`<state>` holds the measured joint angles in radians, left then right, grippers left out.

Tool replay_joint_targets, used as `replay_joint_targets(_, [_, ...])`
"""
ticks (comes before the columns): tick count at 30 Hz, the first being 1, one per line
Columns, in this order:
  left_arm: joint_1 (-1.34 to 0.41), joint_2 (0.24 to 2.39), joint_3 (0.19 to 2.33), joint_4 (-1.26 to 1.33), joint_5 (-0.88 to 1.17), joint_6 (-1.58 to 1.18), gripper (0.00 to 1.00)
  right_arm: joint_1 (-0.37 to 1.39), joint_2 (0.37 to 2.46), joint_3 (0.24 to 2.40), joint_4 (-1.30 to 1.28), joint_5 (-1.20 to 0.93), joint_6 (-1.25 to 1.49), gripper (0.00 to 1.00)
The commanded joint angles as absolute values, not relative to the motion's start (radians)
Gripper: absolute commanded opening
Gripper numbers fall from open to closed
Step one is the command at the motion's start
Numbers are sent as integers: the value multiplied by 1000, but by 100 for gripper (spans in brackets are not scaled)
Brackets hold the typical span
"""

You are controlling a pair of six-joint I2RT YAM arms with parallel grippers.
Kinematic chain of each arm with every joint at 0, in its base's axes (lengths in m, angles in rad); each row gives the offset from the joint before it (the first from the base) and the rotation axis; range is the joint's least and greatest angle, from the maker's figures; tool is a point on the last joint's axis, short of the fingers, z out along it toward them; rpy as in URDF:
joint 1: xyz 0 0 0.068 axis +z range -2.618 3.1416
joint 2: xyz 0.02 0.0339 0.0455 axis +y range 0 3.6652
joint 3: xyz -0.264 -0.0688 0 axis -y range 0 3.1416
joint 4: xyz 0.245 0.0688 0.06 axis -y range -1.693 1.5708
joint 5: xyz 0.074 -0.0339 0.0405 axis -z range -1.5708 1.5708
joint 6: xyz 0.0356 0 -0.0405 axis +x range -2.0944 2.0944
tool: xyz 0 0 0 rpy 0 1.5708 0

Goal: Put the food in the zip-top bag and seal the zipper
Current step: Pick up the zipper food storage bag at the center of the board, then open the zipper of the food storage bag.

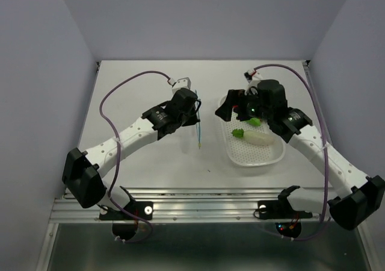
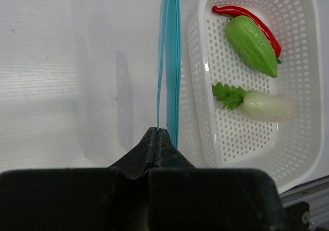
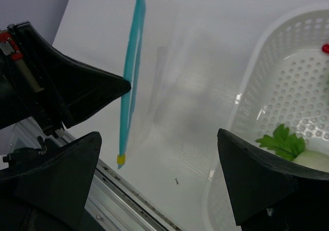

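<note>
The clear zip-top bag (image 2: 103, 77) hangs from its light blue zipper (image 2: 168, 61). My left gripper (image 2: 158, 132) is shut on the zipper; from above the gripper (image 1: 194, 113) holds the strip (image 1: 198, 132) left of the basket. The red chili (image 2: 247, 15), green pepper and white radish (image 2: 262, 106) lie in the white basket (image 2: 205, 138). My right gripper (image 1: 233, 110) is open and empty, above the basket's far left end. Its wrist view shows the zipper (image 3: 131, 72), the bag (image 3: 175, 87) and the radish's leaves (image 3: 282, 141).
The white perforated basket (image 1: 236, 153) sits right of centre, close to the bag. A small yellow piece (image 3: 121, 159) marks the zipper's end. The metal rail (image 1: 198, 208) runs along the table's near edge. Grey walls close in both sides and the back.
</note>
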<state>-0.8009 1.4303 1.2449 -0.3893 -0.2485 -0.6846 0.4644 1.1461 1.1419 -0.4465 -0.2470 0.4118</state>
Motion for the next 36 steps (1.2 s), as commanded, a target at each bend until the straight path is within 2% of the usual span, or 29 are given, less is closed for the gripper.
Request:
replay_joint_targets(1, [-798,1381,1221,-371,-261,-709,0,587,1221,1224,-368,-126,448,100])
replay_joint_targets(7, [-798,1355,1203,-371,-262,-718,0,750,1363,1325,-414,119,466,100])
replay_joint_targets(15, [-798,1322,1180,-371,-253,-721,0,796,1520,1419,-451,279,514,100])
replay_joint_targets(32, [-798,1296,1172,-374,-265,-724,0,815,1635,1453,-477,341,543,100])
replay_joint_targets(34, [-798,1298,1173,-379,-271,-727,0,815,1638,1451,-477,339,546,98])
replay_joint_targets(36, [-798,1298,1180,-383,-276,-730,0,815,1641,1448,-473,334,548,90])
